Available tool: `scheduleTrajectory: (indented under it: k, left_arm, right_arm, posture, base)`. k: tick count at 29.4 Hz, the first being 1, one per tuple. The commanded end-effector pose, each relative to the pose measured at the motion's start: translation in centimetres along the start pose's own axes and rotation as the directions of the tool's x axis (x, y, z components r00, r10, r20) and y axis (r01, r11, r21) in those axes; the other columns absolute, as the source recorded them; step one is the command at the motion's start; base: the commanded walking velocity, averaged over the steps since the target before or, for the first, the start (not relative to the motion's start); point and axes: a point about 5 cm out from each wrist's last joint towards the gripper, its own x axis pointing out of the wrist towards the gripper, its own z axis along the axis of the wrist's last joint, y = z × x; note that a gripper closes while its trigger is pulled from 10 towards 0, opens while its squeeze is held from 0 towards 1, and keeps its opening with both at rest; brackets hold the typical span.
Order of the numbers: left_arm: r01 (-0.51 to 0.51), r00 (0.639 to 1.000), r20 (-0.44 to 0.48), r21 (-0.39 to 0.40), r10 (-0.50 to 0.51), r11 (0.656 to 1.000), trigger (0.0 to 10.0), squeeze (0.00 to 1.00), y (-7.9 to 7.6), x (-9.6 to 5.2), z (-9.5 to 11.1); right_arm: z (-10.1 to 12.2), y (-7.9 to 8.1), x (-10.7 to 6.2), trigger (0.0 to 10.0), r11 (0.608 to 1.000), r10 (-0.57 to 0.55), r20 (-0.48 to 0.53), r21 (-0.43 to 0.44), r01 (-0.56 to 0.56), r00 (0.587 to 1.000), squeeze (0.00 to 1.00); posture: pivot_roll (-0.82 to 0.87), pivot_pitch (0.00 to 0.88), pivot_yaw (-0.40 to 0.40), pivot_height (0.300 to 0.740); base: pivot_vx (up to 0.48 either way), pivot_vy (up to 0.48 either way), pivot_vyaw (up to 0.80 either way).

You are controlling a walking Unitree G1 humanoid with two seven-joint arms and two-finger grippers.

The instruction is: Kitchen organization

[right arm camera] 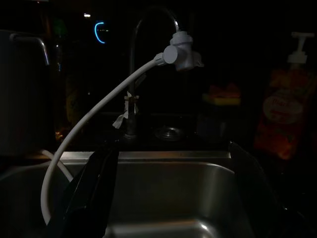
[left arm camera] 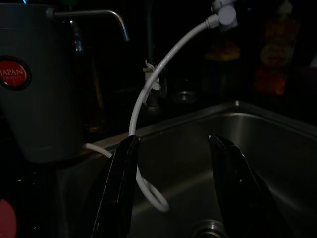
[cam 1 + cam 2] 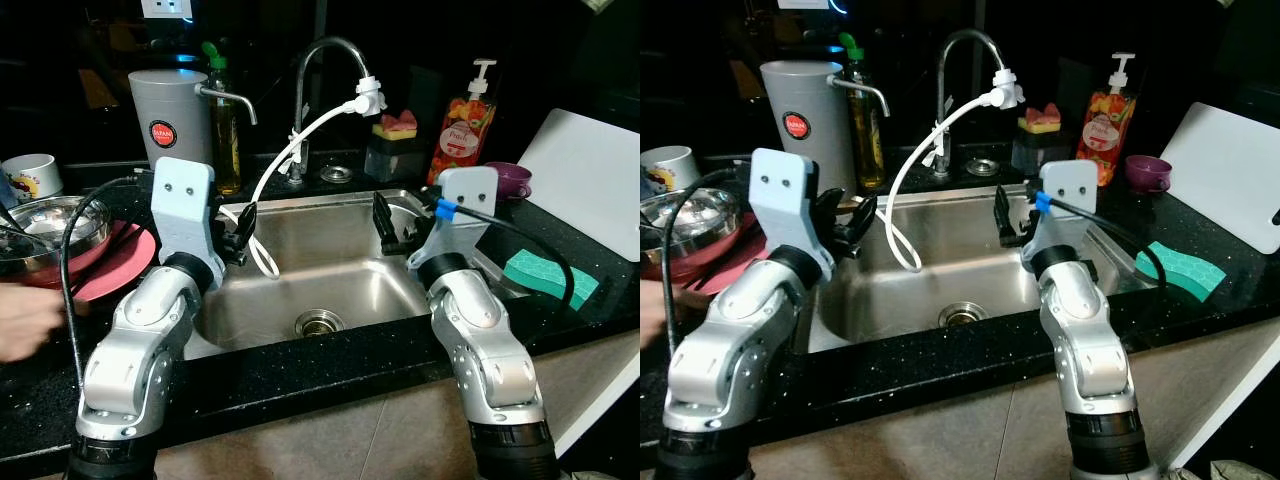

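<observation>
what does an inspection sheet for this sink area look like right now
surface: black speckled counter around a bare steel sink
job's things: steel bowl on a red plate, mug
clutter: grey water dispenser, soap pump bottle, purple cup, green sponge, white cutting board
grippers: left gripper and right gripper both open over the sink, holding nothing
cables: white hose from the faucet looping into the sink; black cable on the left arm
surroundings: a person's hand at the left edge
</observation>
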Motion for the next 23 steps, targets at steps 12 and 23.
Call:
scheduleTrajectory:
  k: [12, 23]
  left_arm:
    - [-0.039, 0.999, 0.007, 0.084, 0.039, 0.996, 10.0, 0.0, 0.0, -0.4, -0.5]
    - [-0.068, 0.996, -0.056, 0.092, 0.073, 0.993, 10.0, 0.0, 0.1, -0.7, -2.1]
  right_arm:
    - [-0.2, -0.4, -0.1, 10.0, 0.998, -0.024, 0.007, -0.06, 0.024, 1.0, 0.0]
    - [-0.1, -0.8, -0.1, 10.0, 0.995, -0.1, 0.027, -0.021, 0.101, 0.995, 0.0]
  posture:
    - [0.06, 0.053, -0.076, 0.74]
    - [0.05, 0.057, -0.064, 0.74]
  base:
    - [0.0, 0.0, 0.0]
    - [0.0, 0.0, 0.0]
